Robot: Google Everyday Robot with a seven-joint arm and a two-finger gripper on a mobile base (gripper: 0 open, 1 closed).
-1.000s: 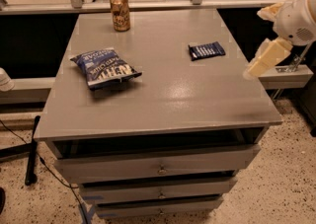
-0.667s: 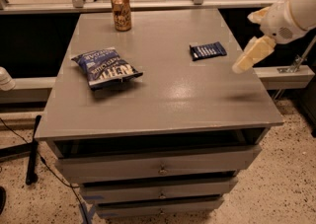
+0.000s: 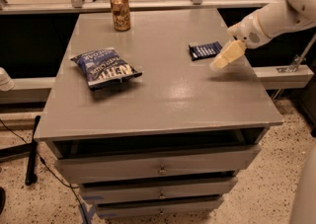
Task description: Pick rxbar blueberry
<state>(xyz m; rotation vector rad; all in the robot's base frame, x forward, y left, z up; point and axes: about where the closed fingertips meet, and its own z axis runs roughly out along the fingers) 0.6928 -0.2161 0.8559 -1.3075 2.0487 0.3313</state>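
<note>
- The rxbar blueberry (image 3: 205, 50) lies flat on the grey surface (image 3: 163, 99), in its far right part and near the right edge.
- The end effector (image 3: 220, 60) hangs just beside the bar, on its right-hand side in the camera view and a little nearer the front edge. Its cream tip slants down and to the left, towards the bar's near right corner.
- From this angle it looks to be above the surface and not touching the wrapper, though the gap between tip and bar is hard to judge.
- The end effector is spread wide. It reads as one pale wedge, and nothing is seen held in it.
- The bar's long axis runs roughly across the view, left to right, with the right end tipped slightly towards the back of the surface.
- The coming move likely turns on that: a short shift left and back to get over the bar's middle, with the closing direction set across the narrow width and not along the length.
- The one arm (image 3: 276, 18) comes in from the right, so the bar's right end is the nearer one.
- The chip bag (image 3: 105, 67) and the gold can (image 3: 120, 12) sit well apart on the left side, clear of that short path.
</note>
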